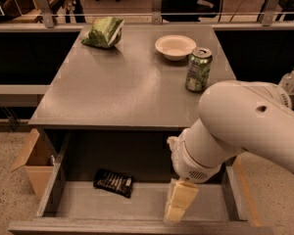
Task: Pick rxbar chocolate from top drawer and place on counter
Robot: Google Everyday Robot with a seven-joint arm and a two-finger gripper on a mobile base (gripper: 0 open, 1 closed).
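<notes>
The rxbar chocolate (pixel 113 182), a small flat bar in a dark glossy wrapper, lies on the floor of the open top drawer (pixel 137 202), toward its left side. My gripper (pixel 178 204) hangs from the big white arm over the drawer's right half, about a hand's width to the right of the bar and apart from it. Its pale fingers point down toward the drawer's front edge. The grey counter (pixel 122 87) spreads above the drawer.
On the counter stand a green chip bag (pixel 104 32) at the back left, a white bowl (pixel 175 47) at the back, and a green soda can (pixel 198 69) on the right. A cardboard box (pixel 35 163) sits on the floor left of the drawer.
</notes>
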